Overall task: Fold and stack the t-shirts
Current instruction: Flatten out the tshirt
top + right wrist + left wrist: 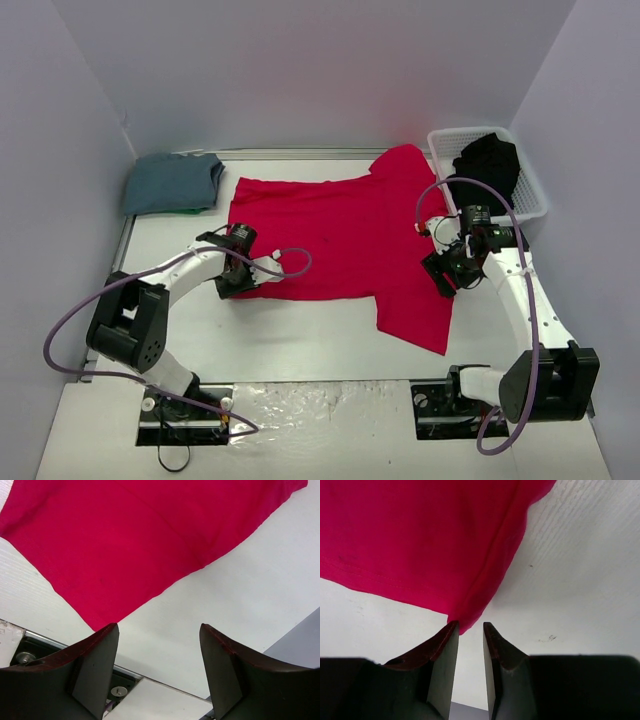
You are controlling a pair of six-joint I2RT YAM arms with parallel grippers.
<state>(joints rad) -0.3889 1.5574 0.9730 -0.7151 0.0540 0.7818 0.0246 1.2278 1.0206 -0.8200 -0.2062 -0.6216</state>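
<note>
Far left, beyond the red shirt's far hem corner, the blue-grey shirt sits folded, apparently the start of the stack.

Your left gripper is low at the red shirt's near hem corner. Its fingers are a narrow slit apart and clamped on nothing. The wrist view shows the corner's tip just ahead of them, at or almost at one fingertip, with bare table showing through the gap.

The red shirt lies spread flat, hem to your left and sleeves to your right, one sleeve pointing away and the other toward the bases. It looks laid open so that each arm can reach an edge for the first fold.

Your right gripper hovers over the table just off the red shirt's near sleeve. The fingers are wide apart and empty, aimed at the sleeve's edge.

Beside the red shirt's far sleeve stands the basket, with the black shirt heaped in it, not yet folded.

By this look, the red shirt is flattened but unfolded. Your next move calls for a pinch at each end of its near edge.
</note>
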